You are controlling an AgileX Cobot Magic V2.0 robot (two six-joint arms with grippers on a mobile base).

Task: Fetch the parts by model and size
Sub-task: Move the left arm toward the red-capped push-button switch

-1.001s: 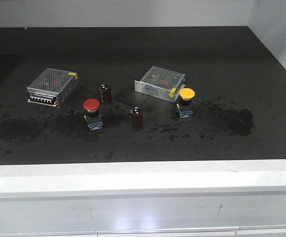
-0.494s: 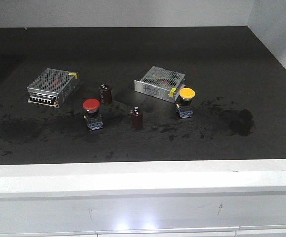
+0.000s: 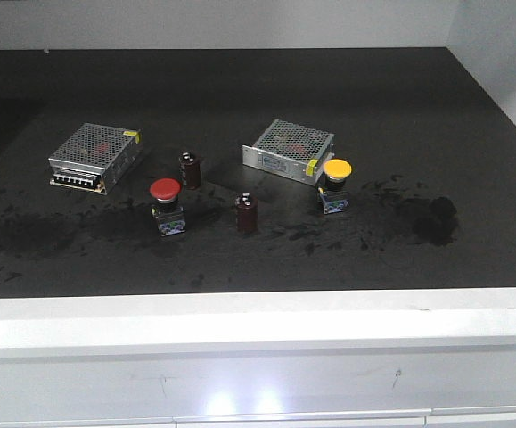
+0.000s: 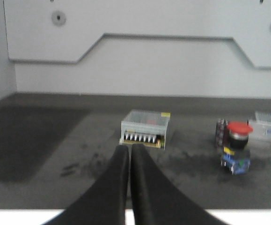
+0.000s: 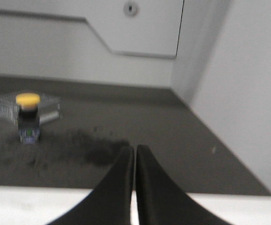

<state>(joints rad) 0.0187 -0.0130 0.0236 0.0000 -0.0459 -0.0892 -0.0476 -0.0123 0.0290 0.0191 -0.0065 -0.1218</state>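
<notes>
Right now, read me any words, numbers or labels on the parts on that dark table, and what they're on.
Nothing is legible.
Right silver mesh-topped metal box: pale side label, print too small to read.
Left silver mesh-topped metal box: yellow sticker, no readable marks.
Red-capped push-button switch, yellow-capped push-button switch: none visible.

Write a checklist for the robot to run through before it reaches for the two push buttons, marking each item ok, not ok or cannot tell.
1. The red button stands upright: ok.
2. The yellow button stands upright: ok.
3. The yellow button is clear of the metal box behind it: cannot tell, they look very close.
4. The left gripper is open for a grasp: not ok, it is shut.
5. The right gripper is open: not ok, it is shut.
6. Both grippers are empty: ok.
</notes>
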